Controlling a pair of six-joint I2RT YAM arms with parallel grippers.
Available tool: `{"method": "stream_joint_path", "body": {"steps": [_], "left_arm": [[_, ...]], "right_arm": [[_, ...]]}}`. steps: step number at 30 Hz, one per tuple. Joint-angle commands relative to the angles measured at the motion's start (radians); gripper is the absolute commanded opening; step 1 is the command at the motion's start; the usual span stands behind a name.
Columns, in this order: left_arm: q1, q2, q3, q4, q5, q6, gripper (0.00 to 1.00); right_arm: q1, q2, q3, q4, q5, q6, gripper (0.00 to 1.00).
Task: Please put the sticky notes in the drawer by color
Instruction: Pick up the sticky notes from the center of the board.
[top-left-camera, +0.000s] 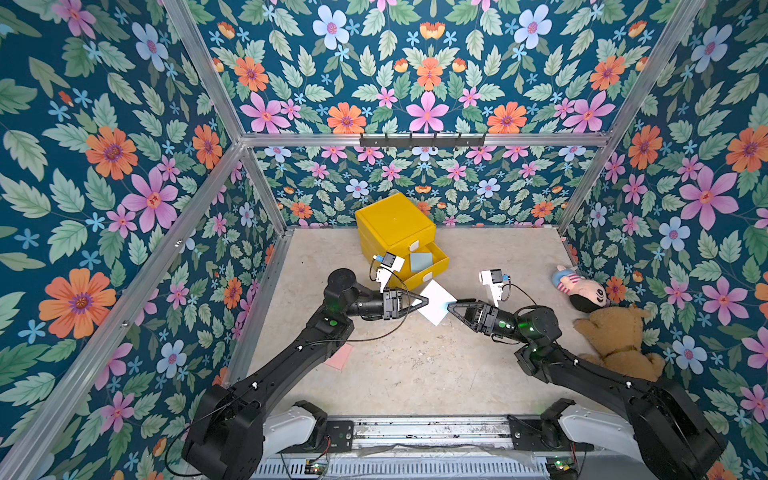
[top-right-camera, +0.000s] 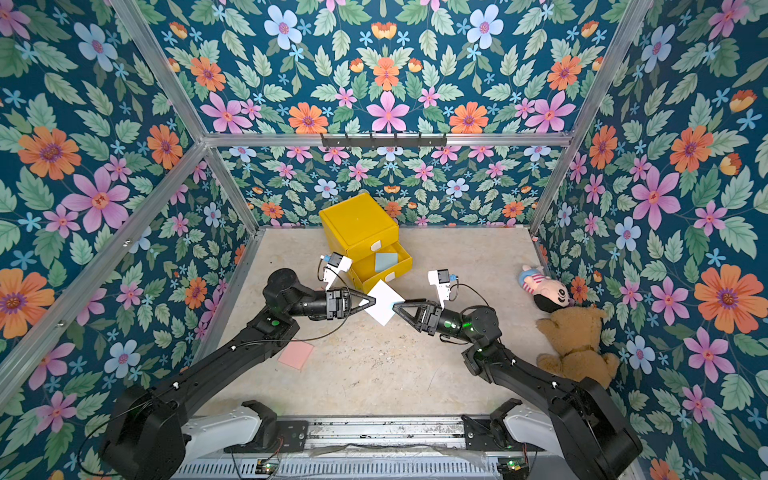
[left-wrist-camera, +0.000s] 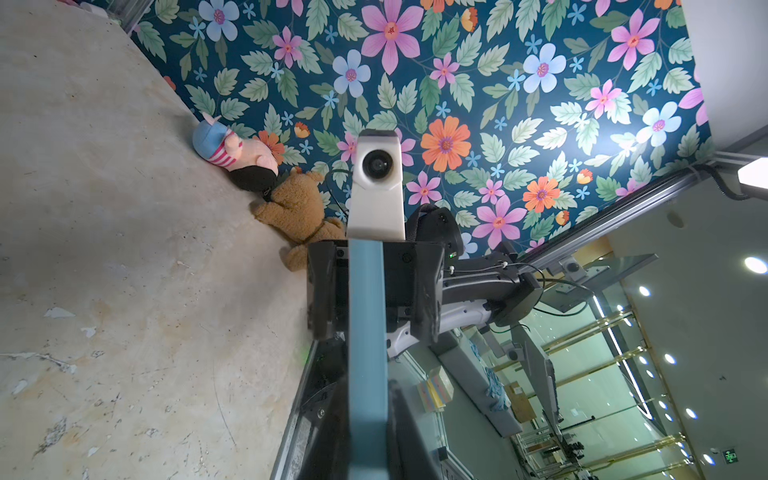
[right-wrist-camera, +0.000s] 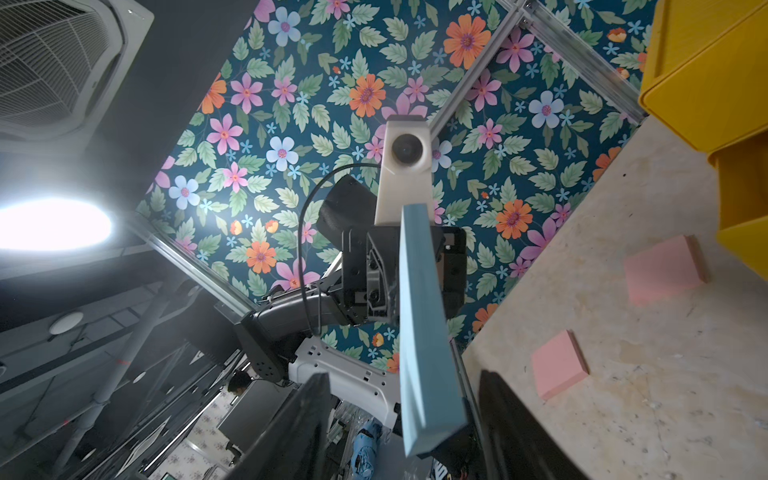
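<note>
Closest to both wrist lenses, edge-on: light blue sticky pad (left-wrist-camera: 368, 332), held off the surface (top-left-camera: 415, 374) just in front of the drawer (top-left-camera: 392, 220), pinched at one corner by left end effector (top-left-camera: 423, 301). Right end effector (top-left-camera: 450, 308) spread, fingers either side of the opposite corner without clamping. Second blue pad (top-left-camera: 419, 262) inside the drawer's pulled-out compartment; pink pad (right-wrist-camera: 665, 270) on the surface near the drawer, another pink pad (right-wrist-camera: 559, 363) farther off.

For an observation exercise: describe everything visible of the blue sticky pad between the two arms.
The blue sticky pad is a square paper block, near-white from above, light blue along its edge. It hangs roughly level above the table, before the open yellow drawer. The left tool is shut on one corner; the right tool, jaws open, flanks the opposite corner.
</note>
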Motion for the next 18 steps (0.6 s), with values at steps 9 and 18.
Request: {"method": "stream_joint_path", "body": {"steps": [9,18], "left_arm": [[-0.008,0.022,0.006,0.056,0.010,-0.023,0.00],[0.000,0.005,0.116,-0.383,-0.288,0.273,0.98]], "right_arm": [[0.001,0.008,0.001,0.048,0.006,0.029,0.17],[-0.016,-0.035,0.026,-0.225,0.181,0.016,0.00]]}}
